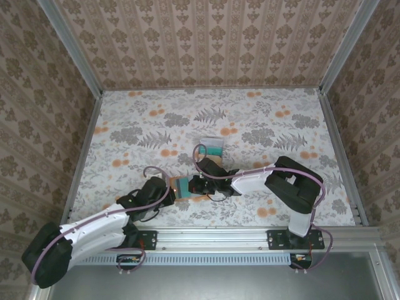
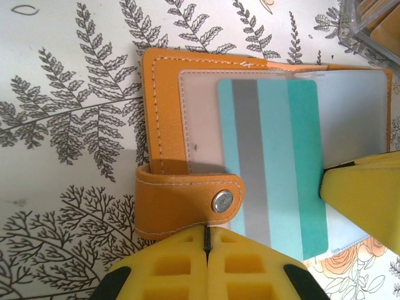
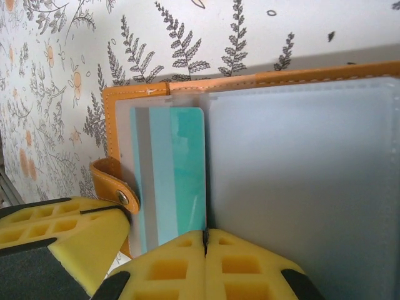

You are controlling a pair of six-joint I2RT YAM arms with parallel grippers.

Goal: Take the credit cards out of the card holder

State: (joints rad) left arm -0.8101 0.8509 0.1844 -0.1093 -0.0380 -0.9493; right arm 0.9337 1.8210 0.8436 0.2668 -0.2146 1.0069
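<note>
Jaws, left: left gripper point(image 2: 206, 247) is pressed fully together, tips at the near edge of the card holder point(image 2: 161, 125), right against its snap strap point(image 2: 181, 201). Cannot tell whether any leather is pinched.
Jaws, right: right gripper point(image 3: 205, 247) is likewise closed tight, tips meeting at the middle of the teal card's long edge, away from the strap. Cannot tell whether card, sleeve or nothing sits between the pads.
Holder: lies open and flat on the fern-print table point(image 2: 62, 94) between the two grippers, orange cover down, clear sleeves point(image 3: 300, 187) facing up.
Teal card: lies on the holder's strap-side leaf, grey stripe up, stopping short of the holder's near edge. Its colour reads unclouded over most of its face, so I judge it largely slid free of its pocket. It is not lifted off the holder.
Other sleeves: the leaf away from the strap looks frosted and blank. A pale card in there cannot be ruled out.
Beyond the holder: clear box point(image 2: 369, 28) just past the far corner, with tan contents inside. From above, teal and pale show at that spot. Probably cards already removed.
Progress: judged well along, not finished. At least this one card is not yet clear of the holder.
Left to do: draw the teal card clear, set it down off the holder, check the remaining sleeves.
</note>
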